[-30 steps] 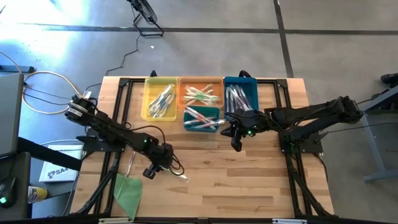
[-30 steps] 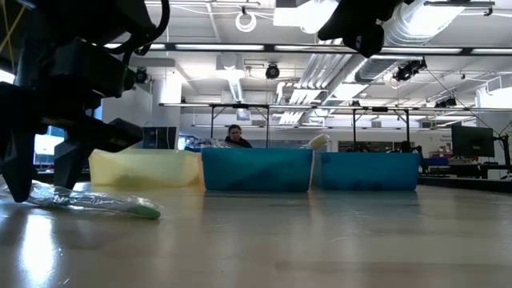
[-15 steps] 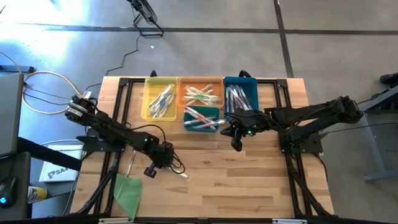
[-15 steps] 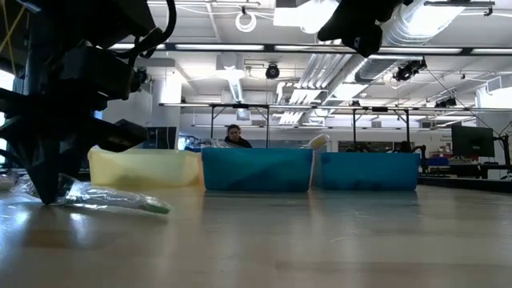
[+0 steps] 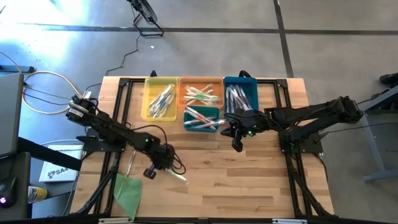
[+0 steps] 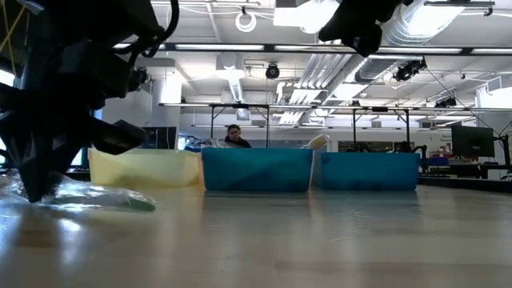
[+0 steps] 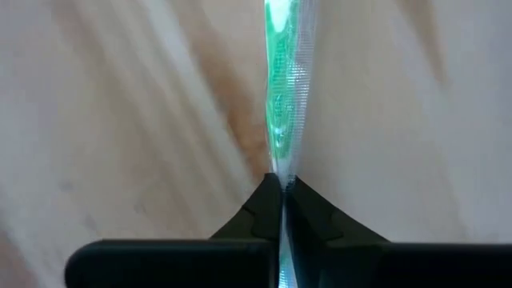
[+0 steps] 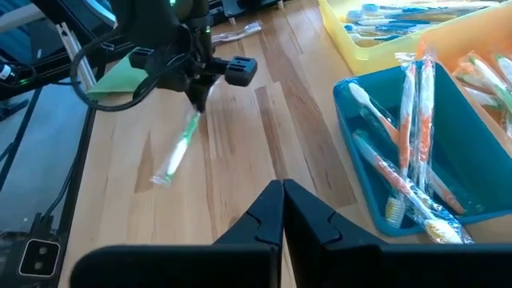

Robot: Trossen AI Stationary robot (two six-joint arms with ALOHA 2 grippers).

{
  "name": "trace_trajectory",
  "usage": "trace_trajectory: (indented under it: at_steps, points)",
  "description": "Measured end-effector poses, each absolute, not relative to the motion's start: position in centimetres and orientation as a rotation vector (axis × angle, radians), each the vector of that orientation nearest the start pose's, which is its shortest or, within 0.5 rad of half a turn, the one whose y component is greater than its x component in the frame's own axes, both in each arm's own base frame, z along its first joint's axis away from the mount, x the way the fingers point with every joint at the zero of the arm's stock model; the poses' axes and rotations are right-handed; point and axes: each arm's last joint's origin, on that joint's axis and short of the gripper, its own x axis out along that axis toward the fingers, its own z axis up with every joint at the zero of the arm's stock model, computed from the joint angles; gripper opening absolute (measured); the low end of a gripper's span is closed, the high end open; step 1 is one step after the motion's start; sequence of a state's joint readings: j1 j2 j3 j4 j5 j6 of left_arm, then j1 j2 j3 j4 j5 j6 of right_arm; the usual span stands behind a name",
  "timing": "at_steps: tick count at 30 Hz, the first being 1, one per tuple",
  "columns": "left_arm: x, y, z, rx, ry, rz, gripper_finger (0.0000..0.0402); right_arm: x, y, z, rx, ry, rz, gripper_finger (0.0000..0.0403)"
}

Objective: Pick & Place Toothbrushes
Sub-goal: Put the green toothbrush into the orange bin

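A clear-wrapped toothbrush with a green handle (image 5: 177, 175) lies on the wooden table, near its front left. It also shows in the low view (image 6: 104, 198) and the right wrist view (image 8: 177, 150). My left gripper (image 5: 165, 164) is shut on one end of it. My right gripper (image 5: 236, 145) is shut and empty, raised above the table just in front of the bins. Several other toothbrushes lie in the yellow bin (image 5: 160, 98), orange bin (image 5: 201, 92), small teal bin (image 5: 202, 118) and blue bin (image 5: 241, 94). My left gripper pinches the toothbrush's wrapped end (image 7: 282, 170) between its two fingertips. The fingers come from above, pointing down (image 8: 197, 98). The toothbrush runs straight away from the fingers, low along the table, and its green free end (image 6: 144, 205) lies on the wood.
The bins stand in a row at the table's far side. A flat green sheet (image 5: 127, 191) lies at the front left corner. Another loose toothbrush (image 5: 130, 163) lies left of my left gripper. Bare wood stretches across the table's front middle and right.
In the low view my left gripper's fingers stood apart over the toothbrush's end a second ago and now meet on it. The toothbrush has shifted a little along the table with the gripper. My right gripper has kept still.
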State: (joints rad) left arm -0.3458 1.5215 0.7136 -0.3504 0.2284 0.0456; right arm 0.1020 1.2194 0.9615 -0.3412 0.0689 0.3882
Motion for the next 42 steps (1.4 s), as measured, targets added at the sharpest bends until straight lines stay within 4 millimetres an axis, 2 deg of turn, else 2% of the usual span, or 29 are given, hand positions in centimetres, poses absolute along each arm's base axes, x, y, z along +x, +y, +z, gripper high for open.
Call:
trace_trajectory:
  at_steps: [7, 13, 17, 23, 31, 37, 42]
  points:
    - [25.3, -9.8, 16.3, 0.143, 1.13, -0.552, 0.0001, 25.9, 2.5, 29.3, 0.333, 0.601, -0.057, 0.0002]
    - [26.1, -9.8, 18.6, 0.265, 1.152, -0.507, 0.0001, 25.7, 2.6, 29.5, 0.328, 0.603, -0.018, 0.0002]
    - [26.9, -8.8, 20.1, 0.282, 1.155, -0.453, 0.0001, 25.2, 2.6, 29.6, 0.327, 0.622, -0.005, 0.0002]
    - [28.6, -6.1, 22.4, 0.265, 1.114, -0.384, 0.0001, 23.6, 2.5, 30.4, 0.326, 0.634, -0.007, 0.0002]
    - [30.6, -2.0, 26.7, 0.331, 1.008, -0.327, 0.0001, 20.9, 2.7, 32.1, 0.324, 0.597, 0.017, 0.0002]
    - [31.3, 2.5, 30.2, 0.351, 0.926, -0.217, 0.0, 19.3, 2.6, 33.3, 0.324, 0.53, 0.02, 0.0002]
    - [31.1, 6.7, 32.4, 0.337, 0.873, -0.091, 0.0, 18.7, 2.4, 33.8, 0.313, 0.489, -0.034, 0.0002]
